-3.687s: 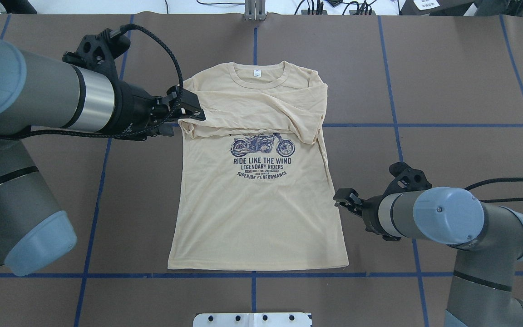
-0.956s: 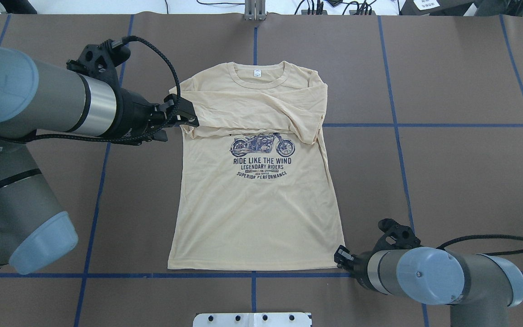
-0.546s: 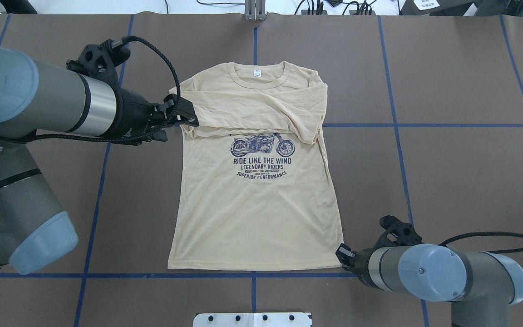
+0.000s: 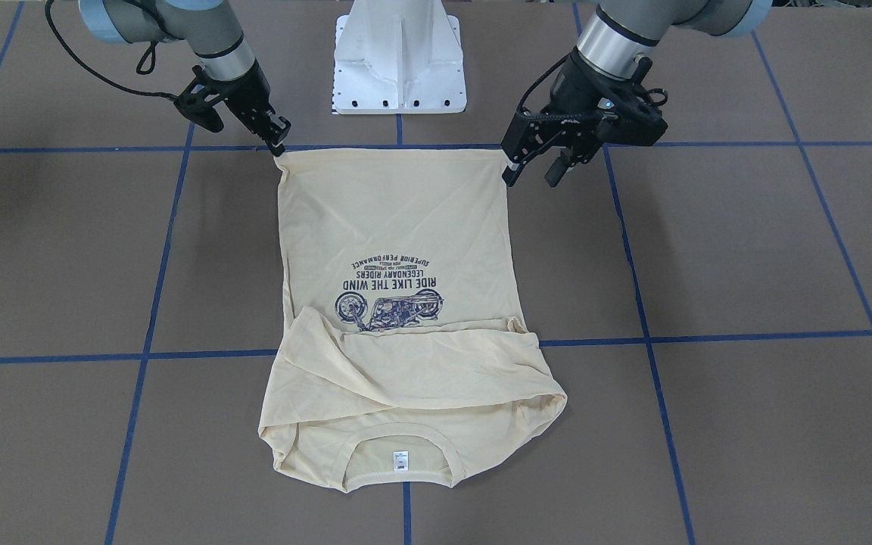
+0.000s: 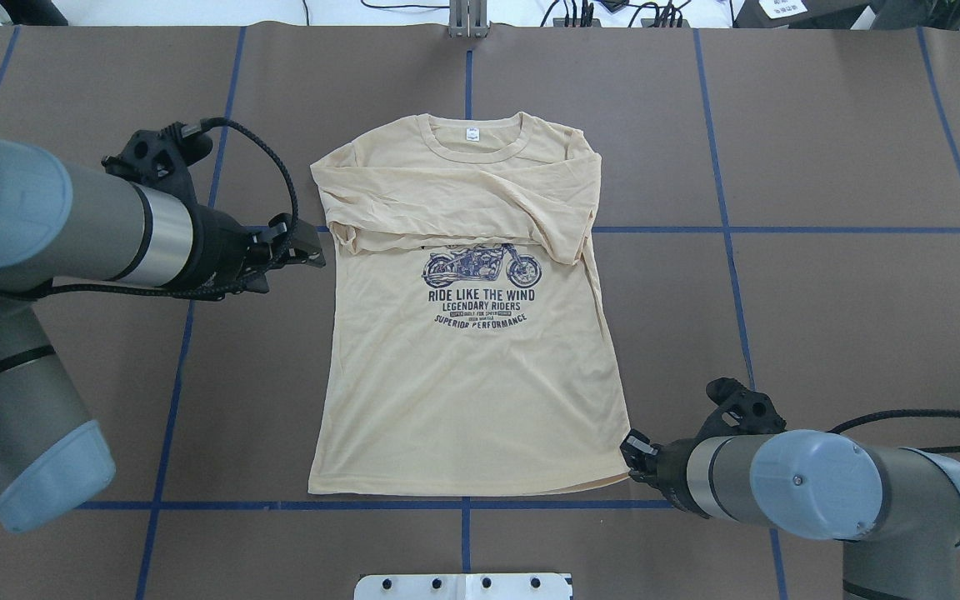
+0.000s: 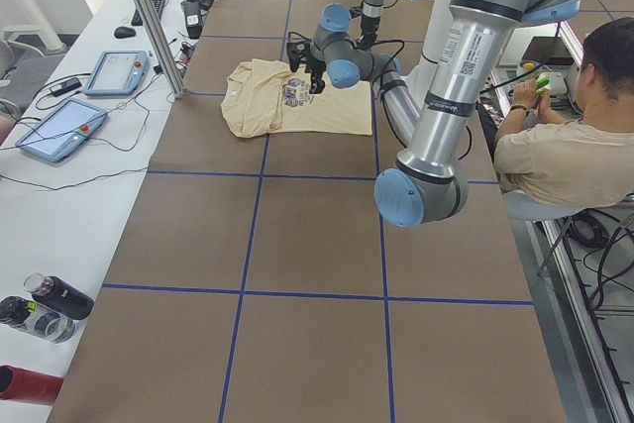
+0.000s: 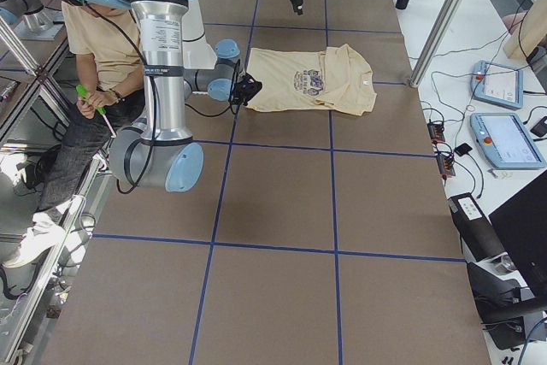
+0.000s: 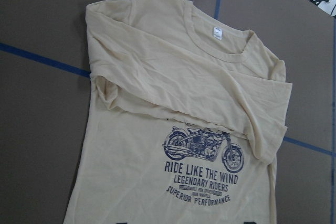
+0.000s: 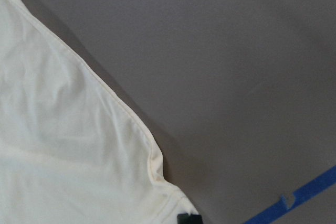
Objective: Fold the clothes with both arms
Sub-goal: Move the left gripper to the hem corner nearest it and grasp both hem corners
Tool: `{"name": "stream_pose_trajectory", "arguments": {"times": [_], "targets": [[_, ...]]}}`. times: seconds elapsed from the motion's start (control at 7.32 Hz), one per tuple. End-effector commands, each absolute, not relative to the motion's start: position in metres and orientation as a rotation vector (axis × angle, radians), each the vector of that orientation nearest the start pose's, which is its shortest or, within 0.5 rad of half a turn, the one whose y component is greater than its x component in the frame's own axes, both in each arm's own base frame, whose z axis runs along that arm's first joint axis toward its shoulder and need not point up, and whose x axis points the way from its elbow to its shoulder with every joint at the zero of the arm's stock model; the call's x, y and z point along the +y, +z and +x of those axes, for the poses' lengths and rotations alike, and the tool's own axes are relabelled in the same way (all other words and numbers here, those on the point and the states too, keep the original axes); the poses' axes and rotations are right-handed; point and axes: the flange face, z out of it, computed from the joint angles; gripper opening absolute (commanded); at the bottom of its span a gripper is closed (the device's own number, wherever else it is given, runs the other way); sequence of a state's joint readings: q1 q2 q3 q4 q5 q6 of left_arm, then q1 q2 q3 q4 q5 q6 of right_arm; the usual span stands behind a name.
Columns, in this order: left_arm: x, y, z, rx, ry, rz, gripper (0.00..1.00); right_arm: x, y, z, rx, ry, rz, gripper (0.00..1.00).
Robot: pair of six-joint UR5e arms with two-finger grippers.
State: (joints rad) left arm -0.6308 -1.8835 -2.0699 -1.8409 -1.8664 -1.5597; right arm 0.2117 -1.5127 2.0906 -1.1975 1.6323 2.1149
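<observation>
T-shirt (image 5: 472,392), pale cream-yellow and thin, is lying front-up in the middle of the brown surface (image 5: 822,333), with the collar pointing away from the robot and the hem toward its base. Both long sleeves (image 5: 455,204) are lying folded across the chest in a rumpled band, covering the top of the navy print (image 5: 482,296). The motorcycle and the "RIDE LIKE THE WIND" lines are showing below that band. A small white neck label (image 5: 472,133) is showing inside the collar. The body below the print is lying mostly flat with light wrinkles.

The right hand (image 4: 278,145) is sitting low at the hem corner on the robot's right, fingers together and pinching that corner. The corner is sitting slightly raised off the surface. In the right wrist view a black fingertip (image 9: 186,219) is touching the fabric edge.

The left hand (image 4: 530,175) is hovering above the surface just off the shirt's edge on the robot's left, fingers apart and holding nothing. Its wrist camera is looking down on the collar, folded sleeves and print from well above. Blue tape lines (image 5: 780,229) are crossing the surface around the shirt.
</observation>
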Motion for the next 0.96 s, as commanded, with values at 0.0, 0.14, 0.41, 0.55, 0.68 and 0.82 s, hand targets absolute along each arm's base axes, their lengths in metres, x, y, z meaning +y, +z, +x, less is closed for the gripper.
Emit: {"name": "stream_pose_trajectory", "arguments": {"times": [0.0,0.14,0.41,0.55,0.68,0.82], "targets": [[-0.347,0.288,0.403,1.007,-0.432,0.022,0.79,-0.226,0.344,-0.449,-0.958,0.668,-0.224,0.0],[-0.299,0.305,0.434,0.972,-0.445,-0.075,0.75,-0.226,0.344,-0.449,-0.955,0.671,-0.227,0.0],[-0.253,0.31,0.468,0.951,-0.438,-0.121,0.66,-0.226,0.344,-0.449,-0.955,0.673,-0.228,0.0],[-0.245,0.313,0.476,0.942,-0.433,-0.134,0.64,-0.226,0.345,-0.449,-0.954,0.673,-0.228,0.0],[-0.235,0.327,0.492,0.908,-0.418,-0.148,0.63,-0.226,0.345,-0.449,-0.954,0.673,-0.228,0.0],[-0.233,0.323,0.499,0.914,-0.418,-0.156,0.6,-0.226,0.344,-0.449,-0.955,0.674,-0.229,0.0]]}}
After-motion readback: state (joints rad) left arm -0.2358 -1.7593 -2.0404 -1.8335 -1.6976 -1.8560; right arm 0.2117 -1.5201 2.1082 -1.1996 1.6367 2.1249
